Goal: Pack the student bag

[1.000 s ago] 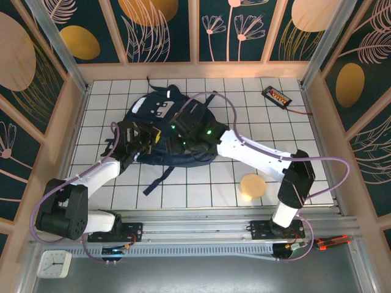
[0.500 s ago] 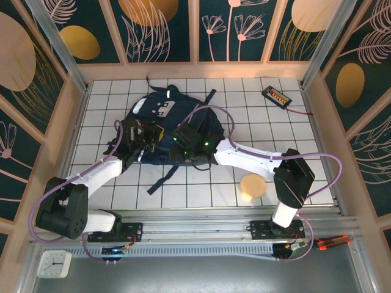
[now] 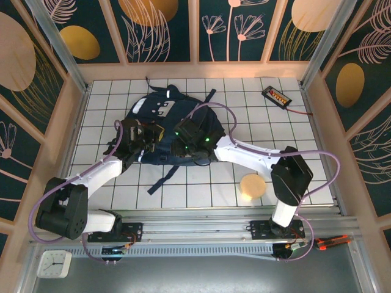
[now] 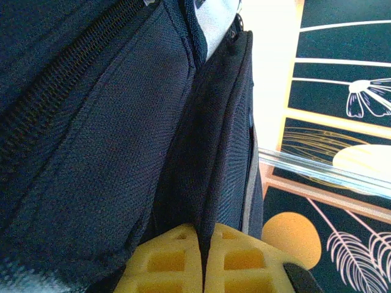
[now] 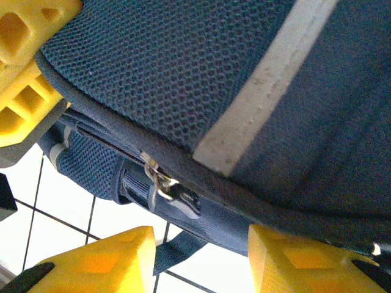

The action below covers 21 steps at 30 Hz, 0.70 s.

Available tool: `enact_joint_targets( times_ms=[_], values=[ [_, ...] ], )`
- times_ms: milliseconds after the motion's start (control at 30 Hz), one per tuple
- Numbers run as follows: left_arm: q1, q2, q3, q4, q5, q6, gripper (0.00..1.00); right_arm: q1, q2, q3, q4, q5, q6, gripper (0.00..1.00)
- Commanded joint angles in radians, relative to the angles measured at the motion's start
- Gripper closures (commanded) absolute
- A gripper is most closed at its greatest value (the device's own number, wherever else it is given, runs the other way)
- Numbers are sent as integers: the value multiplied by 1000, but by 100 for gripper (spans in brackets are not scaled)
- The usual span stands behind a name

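Disc, tan and round [image 3: 252, 186], sits near the right base [image 3: 273, 231], clear of the large dark navy fabric student bag [image 3: 160, 110] mid-table; black orange-faced device [image 3: 276, 96] far right. Left gripper [image 4: 203, 235] clenched on a bag fold, right gripper [image 5: 201, 244] closing around the metal zip pull [image 5: 168, 189], arms [image 3: 256, 155] hiding the bag's near half. Right gripper now nearer than a second ago.

Tan disc [image 3: 252, 186], perhaps cork, on the tiled table [image 3: 275, 122]; black device [image 3: 276, 95] at far right
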Motion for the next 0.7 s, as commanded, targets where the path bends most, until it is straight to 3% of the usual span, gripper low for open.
enact_joint_targets(
  times_ms=[0, 667],
  values=[
    [-7, -46, 13, 92, 13, -48, 100, -12, 44, 61, 11, -1, 18, 57],
    [-7, -10, 19, 130, 53, -55, 100, -39, 140, 175, -84, 65, 50, 67]
  ],
)
